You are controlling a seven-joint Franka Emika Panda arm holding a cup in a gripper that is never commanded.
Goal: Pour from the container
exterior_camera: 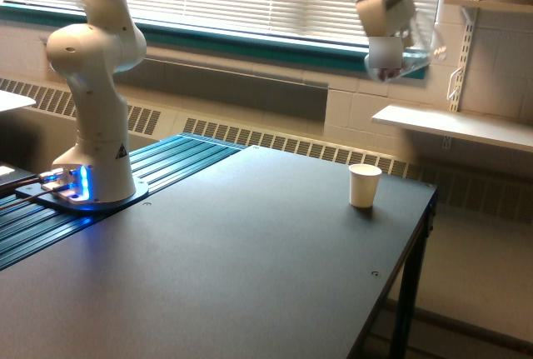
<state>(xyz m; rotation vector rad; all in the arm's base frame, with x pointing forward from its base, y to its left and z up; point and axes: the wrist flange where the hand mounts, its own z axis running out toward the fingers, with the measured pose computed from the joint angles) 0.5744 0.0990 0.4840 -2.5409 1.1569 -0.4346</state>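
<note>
Pinching: pincer [391, 57] grips the container [414, 49], tilted | high over the desk's [250, 251] far end, above the white paper cup [364, 185], well apart

The robot arm [93, 67] is showing smooth, glossy white casing throughout, built from rounded cylindrical segments that swell into a bulbous joint housing partway up. A small black triangular marking is sitting low on its column. The round base [83, 195] is glowing with blue light at the front, and dark cables are running from it toward the exterior view's left. At the top of the frame a dark joint section is meeting the boxy white gripper [386, 55] housing, whose edges are looking blurred.
</note>
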